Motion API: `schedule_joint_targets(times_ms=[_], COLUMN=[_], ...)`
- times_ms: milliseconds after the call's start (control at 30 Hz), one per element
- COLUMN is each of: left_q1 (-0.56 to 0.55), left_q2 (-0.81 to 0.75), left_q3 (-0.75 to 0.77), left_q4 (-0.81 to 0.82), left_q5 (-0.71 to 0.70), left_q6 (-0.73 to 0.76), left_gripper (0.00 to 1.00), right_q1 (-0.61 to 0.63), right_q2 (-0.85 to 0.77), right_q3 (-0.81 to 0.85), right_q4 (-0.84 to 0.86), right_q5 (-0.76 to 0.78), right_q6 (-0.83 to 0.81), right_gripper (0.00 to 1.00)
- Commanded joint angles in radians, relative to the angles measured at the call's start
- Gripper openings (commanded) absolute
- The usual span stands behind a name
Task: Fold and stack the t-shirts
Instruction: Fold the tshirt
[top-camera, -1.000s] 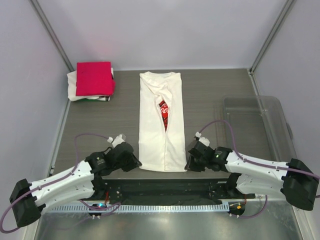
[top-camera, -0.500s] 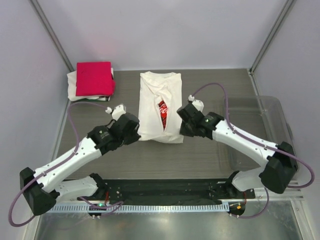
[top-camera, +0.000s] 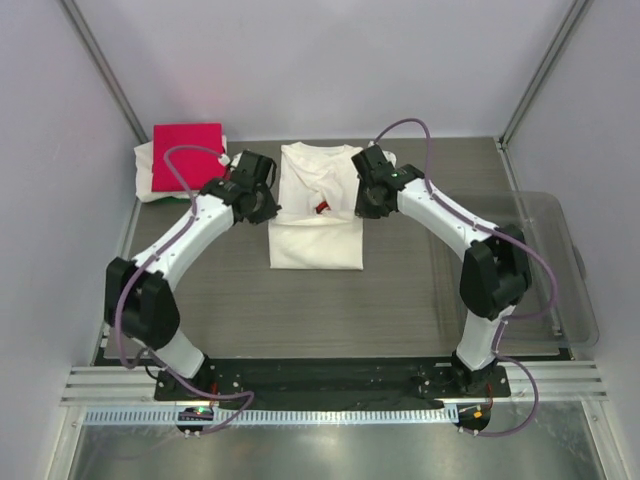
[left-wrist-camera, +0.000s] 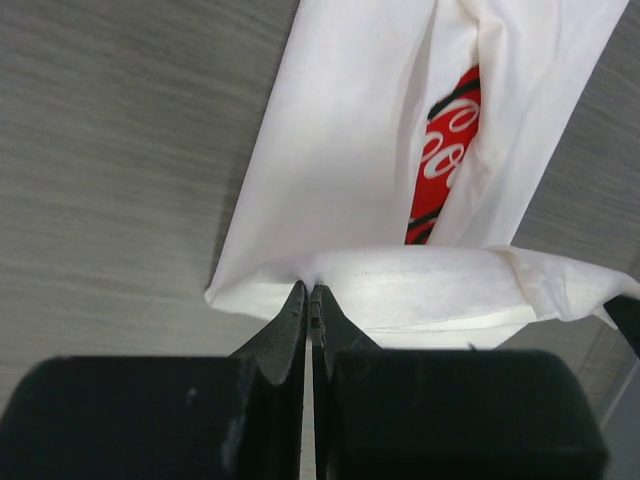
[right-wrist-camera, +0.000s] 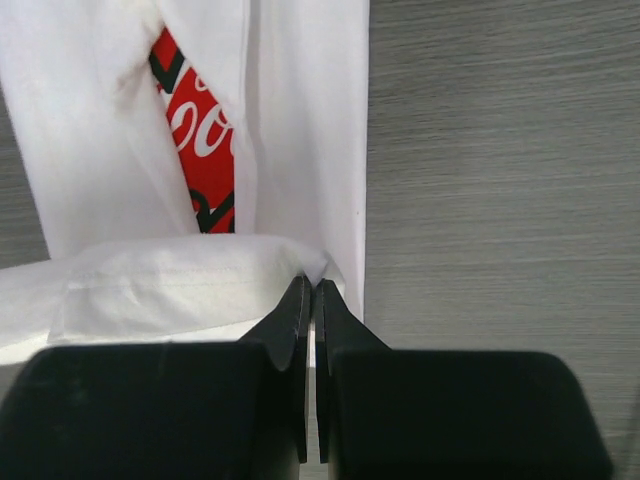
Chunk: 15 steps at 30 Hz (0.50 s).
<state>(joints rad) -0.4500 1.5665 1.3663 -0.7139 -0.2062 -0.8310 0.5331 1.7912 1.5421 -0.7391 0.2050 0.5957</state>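
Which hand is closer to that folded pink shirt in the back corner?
Left. The left hand is close beside the pink shirt; the right hand is across the white shirt.

Both arms stretched fwd, elbows out; L gripper (left-wrist-camera: 308, 292) & R gripper (right-wrist-camera: 308, 285) jaws clamped tight

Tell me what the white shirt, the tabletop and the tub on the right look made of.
White shirt: soft matte cloth, probably cotton knit; it drapes and creases at the fold. Tabletop: seemingly grey wood-grain laminate, with fine streaks and a dull sheen. Tub: clear plastic; the table shows through and the rim glints.
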Motion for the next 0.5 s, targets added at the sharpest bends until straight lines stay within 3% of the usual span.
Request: schedule_joint_targets(times_ms=[0,467], left_q1=[0.057,0.142], left_q2=[0.094,0.467], left_q3=[0.097,0.39], left_q4=[0.037,0.05], left_q5=[0.07,0.202], left_q6=[0.079,0.144], left_gripper=[0.0,0.0], right_q1=[-0.033,-0.11], right_q2=[0.084,0.306], right_q3=[0.114,0.279], right_q4=[-0.011,-0.016], right_q5=[-0.03,-0.075], right_q6=[-0.071,-0.099], right_gripper=[0.01,0.01])
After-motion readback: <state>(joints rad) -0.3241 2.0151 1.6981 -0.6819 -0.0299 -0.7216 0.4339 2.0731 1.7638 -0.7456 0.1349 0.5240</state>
